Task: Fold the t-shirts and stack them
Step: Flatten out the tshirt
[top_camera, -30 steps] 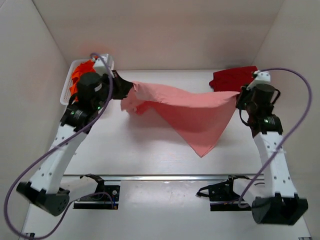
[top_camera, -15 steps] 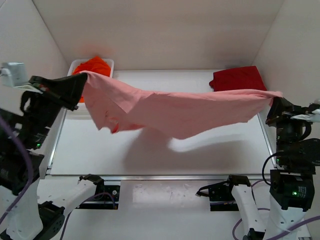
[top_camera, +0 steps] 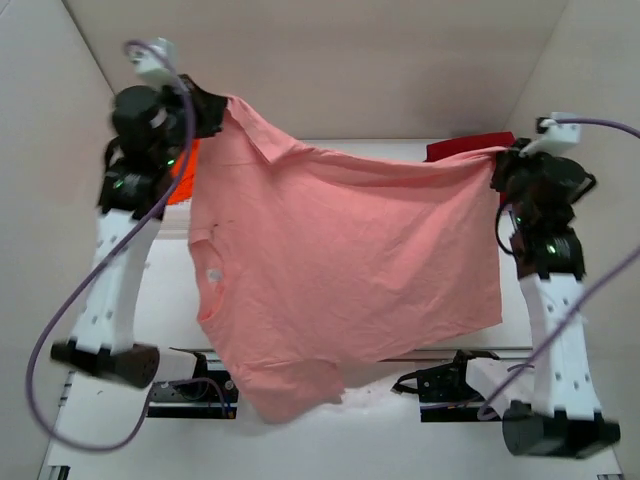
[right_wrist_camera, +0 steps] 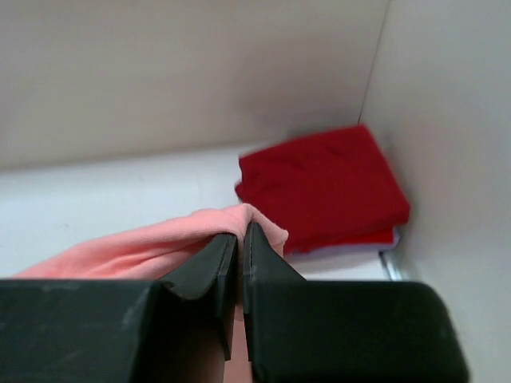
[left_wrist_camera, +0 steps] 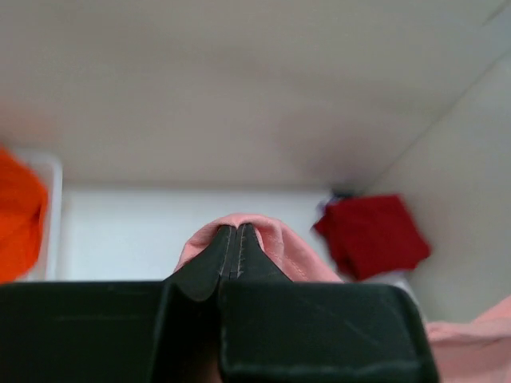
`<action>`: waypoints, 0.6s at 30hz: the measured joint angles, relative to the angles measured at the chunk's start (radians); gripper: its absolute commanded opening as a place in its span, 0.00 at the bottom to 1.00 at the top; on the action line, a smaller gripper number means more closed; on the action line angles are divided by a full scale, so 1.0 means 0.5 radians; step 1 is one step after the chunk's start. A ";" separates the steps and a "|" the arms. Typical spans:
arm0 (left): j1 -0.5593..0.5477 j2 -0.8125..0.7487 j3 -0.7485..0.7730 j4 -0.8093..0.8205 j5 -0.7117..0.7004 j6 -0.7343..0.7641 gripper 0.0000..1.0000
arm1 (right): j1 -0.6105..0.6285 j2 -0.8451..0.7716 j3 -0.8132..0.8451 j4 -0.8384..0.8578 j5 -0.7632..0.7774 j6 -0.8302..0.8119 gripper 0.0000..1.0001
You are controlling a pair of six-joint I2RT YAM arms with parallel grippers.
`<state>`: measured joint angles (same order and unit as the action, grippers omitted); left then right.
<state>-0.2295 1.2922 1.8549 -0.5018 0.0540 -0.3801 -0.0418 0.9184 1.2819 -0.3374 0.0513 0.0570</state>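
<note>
The salmon-pink t-shirt hangs spread wide above the table between both arms. My left gripper is shut on its upper left corner, with pink cloth over the fingertips in the left wrist view. My right gripper is shut on the upper right corner, with cloth trailing left in the right wrist view. The dark red t-shirt lies folded at the back right corner and also shows in the top view. The bright orange t-shirt sits in the basket at the back left.
The white slotted basket stands at the back left corner, mostly hidden by my left arm in the top view. Beige walls close in the table on three sides. The hanging shirt hides most of the table.
Both arms have swung up. The pink shirt went from a sagging band stretched between the grippers to a flat sheet hanging open, its lower edge past the table's front edge.
</note>
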 measured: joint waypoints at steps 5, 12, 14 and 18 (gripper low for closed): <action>0.067 0.550 -0.227 0.126 0.099 0.001 0.00 | -0.008 0.438 -0.303 0.227 -0.063 0.013 0.00; 0.123 1.729 0.621 0.148 0.151 0.011 0.39 | 0.085 1.228 -0.168 0.336 -0.140 0.068 0.45; 0.137 2.135 1.180 0.085 0.153 -0.037 0.49 | 0.109 1.580 0.192 0.279 -0.093 0.069 0.65; 0.228 2.373 1.268 0.063 0.244 -0.198 0.55 | 0.128 2.158 0.996 0.034 0.057 0.112 0.78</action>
<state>-0.1154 2.4786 2.4889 -0.4702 0.1761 -0.4793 0.0223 1.9976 1.7798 -0.3206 0.0799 0.1131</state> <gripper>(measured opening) 0.550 0.765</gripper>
